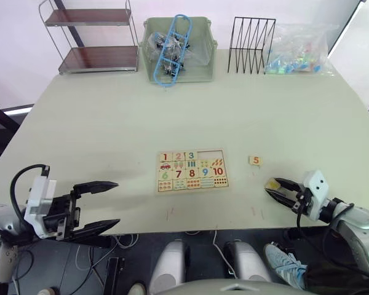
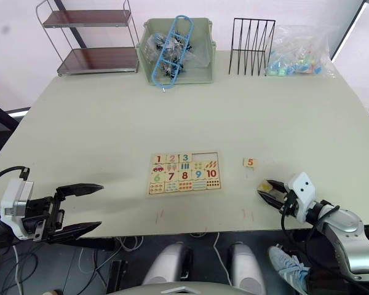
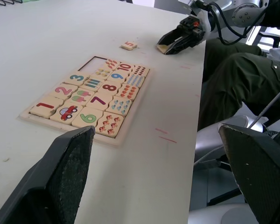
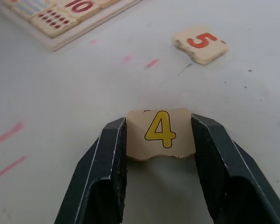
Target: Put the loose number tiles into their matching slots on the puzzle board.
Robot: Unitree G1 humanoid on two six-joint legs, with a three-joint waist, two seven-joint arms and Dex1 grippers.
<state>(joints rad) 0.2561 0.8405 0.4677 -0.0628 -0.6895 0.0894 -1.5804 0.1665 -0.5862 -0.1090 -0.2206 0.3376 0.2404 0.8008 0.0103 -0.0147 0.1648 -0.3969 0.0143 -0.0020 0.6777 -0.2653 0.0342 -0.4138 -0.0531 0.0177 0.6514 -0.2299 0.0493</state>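
Observation:
The puzzle board (image 1: pixel 191 169) lies flat near the table's front middle. Tiles 1, 2 and 3 sit in its top row, and the two slots (image 1: pixel 213 153) at that row's right end are bare. My right gripper (image 1: pixel 274 188) is low over the table, right of the board and near the front edge, shut on the tile with a yellow 4 (image 4: pixel 160 132). The tile with a red 5 (image 1: pixel 255 160) lies loose on the table between the board and that gripper. My left gripper (image 1: pixel 100 206) hangs open at the front left, off the board, holding nothing.
Along the far edge stand a two-tier wire shelf (image 1: pixel 92 38), a green bin (image 1: pixel 178 52) with blue and black clips, a black wire file rack (image 1: pixel 251 38) and a clear bag of colourful pieces (image 1: pixel 297 52). Short red marks (image 1: pixel 170 213) dot the table's front.

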